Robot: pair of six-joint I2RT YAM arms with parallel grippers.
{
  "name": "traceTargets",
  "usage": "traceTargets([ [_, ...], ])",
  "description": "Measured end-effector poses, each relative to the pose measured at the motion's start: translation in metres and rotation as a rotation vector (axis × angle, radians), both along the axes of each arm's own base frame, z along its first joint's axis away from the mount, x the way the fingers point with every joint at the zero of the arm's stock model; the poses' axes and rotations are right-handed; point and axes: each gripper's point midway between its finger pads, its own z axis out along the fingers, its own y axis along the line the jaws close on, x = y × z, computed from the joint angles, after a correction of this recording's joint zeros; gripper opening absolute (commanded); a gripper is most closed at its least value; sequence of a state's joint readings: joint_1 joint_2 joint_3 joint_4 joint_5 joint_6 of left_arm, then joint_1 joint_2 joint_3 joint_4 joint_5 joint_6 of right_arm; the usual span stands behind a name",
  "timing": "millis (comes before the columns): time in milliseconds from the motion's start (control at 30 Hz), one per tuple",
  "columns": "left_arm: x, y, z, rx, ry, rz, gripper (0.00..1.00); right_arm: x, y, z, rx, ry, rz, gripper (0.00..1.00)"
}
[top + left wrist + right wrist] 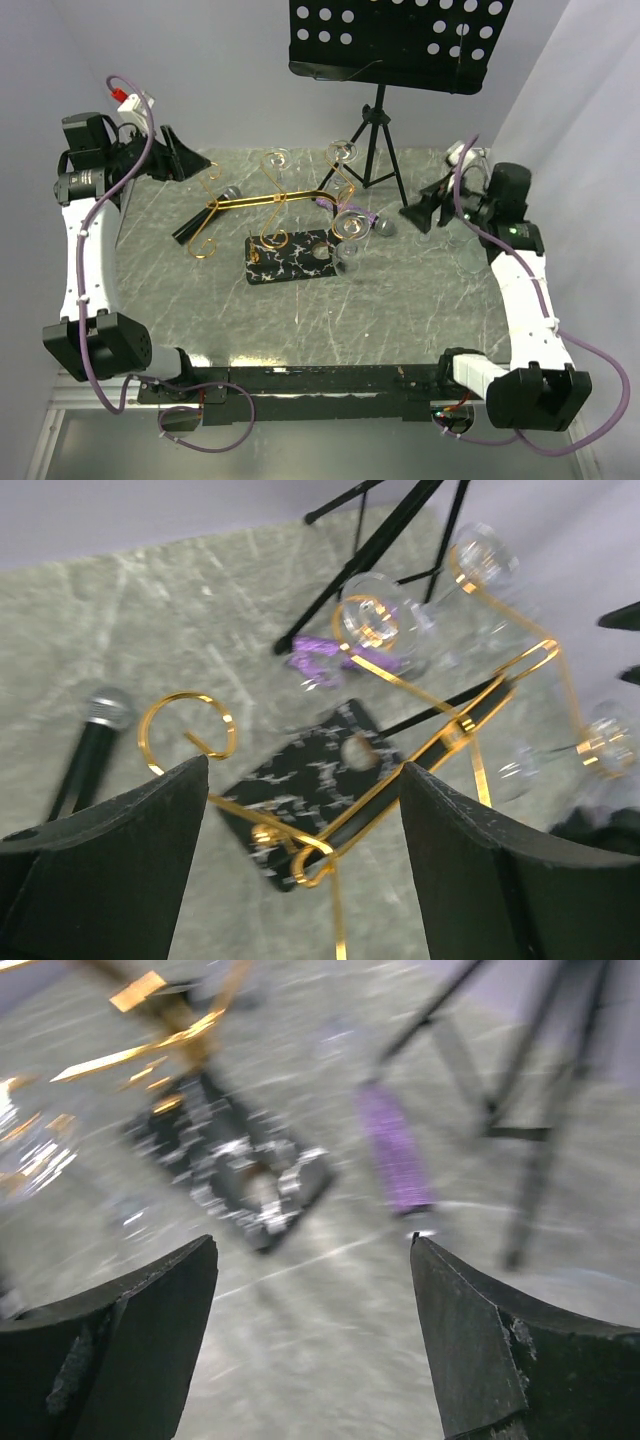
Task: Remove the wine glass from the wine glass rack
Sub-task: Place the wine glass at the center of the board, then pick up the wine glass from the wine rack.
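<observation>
My left end effector (305, 772) and right end effector (313, 1247) gape wide, empty, flanking the wine glass rack (272, 203).

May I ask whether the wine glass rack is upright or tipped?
Upright: the wine glass rack stands on its black base, flat on the table, arms spread above.

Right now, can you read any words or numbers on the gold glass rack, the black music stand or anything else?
None: no words, numbers or labels can be read anywhere.
The gold metal wine glass rack, the black perforated metal music stand and the black microphone look blank.
The right wrist view is too blurred to tell.
</observation>
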State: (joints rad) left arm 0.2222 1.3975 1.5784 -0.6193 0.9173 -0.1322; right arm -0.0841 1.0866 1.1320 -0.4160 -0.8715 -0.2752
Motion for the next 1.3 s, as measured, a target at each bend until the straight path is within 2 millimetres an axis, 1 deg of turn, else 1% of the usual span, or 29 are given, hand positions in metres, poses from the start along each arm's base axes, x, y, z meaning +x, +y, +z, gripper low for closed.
traceTargets([
  [133,-0.005,0.002,-0.012,0.122,-0.059,-0.033,0.82,-0.031,0.033,-0.036,0.038,0.1,0.188,0.81],
  [200,-0.009,-0.001,-0.018,0.177,-0.074,-0.057,0.82,-0.049,0.05,-0.049,0.034,0.12,0.287,0.81],
  [367,-0.014,-0.004,-0.032,0.272,-0.063,-0.079,0.82,-0.084,0.082,-0.066,0.014,0.072,0.466,0.8],
  [433,-0.014,-0.004,-0.033,0.298,-0.062,-0.073,0.82,-0.091,0.089,-0.073,0.017,0.044,0.498,0.78],
  [500,-0.014,-0.003,-0.033,0.325,-0.06,-0.064,0.82,-0.092,0.093,-0.079,0.024,0.027,0.509,0.77],
  [600,-0.015,0.0,-0.033,0.357,-0.044,-0.043,0.82,-0.088,0.098,-0.084,0.042,-0.009,0.519,0.74],
  [833,-0.017,0.01,-0.03,0.42,-0.032,0.0,0.82,-0.079,0.108,-0.089,0.094,-0.09,0.52,0.68],
  [1033,-0.018,0.018,-0.029,0.462,-0.022,0.026,0.82,-0.077,0.119,-0.081,0.122,-0.173,0.547,0.64],
  [1167,-0.018,0.021,-0.028,0.474,-0.016,0.04,0.83,-0.078,0.128,-0.077,0.13,-0.22,0.571,0.58],
  [1300,-0.016,0.023,-0.031,0.482,-0.003,0.048,0.83,-0.076,0.138,-0.074,0.138,-0.251,0.587,0.55],
])
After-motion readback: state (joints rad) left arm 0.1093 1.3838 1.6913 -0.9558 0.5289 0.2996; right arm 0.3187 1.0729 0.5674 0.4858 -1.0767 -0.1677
